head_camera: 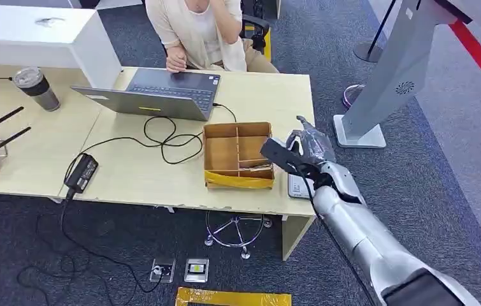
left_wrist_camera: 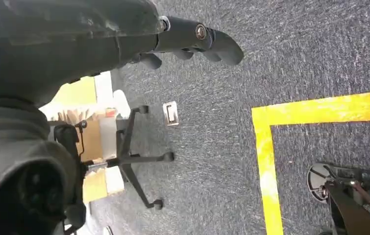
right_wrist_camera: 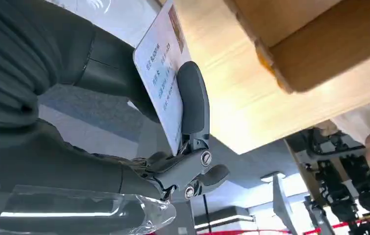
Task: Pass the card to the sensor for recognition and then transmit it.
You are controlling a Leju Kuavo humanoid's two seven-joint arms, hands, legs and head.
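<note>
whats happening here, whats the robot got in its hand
The robot's right hand holds a white printed card between thumb and fingers, reaching over the right end of the desk beside a divided cardboard box. A flat grey device, possibly the sensor, lies on the desk under the hand. The left hand hangs over the carpet holding nothing. A person sits across the desk at a laptop.

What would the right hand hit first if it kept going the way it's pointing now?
Probably nothing close: the right hand, holding the card, points forward across the table, past the cardboard box's right side. Depth is unclear.
</note>
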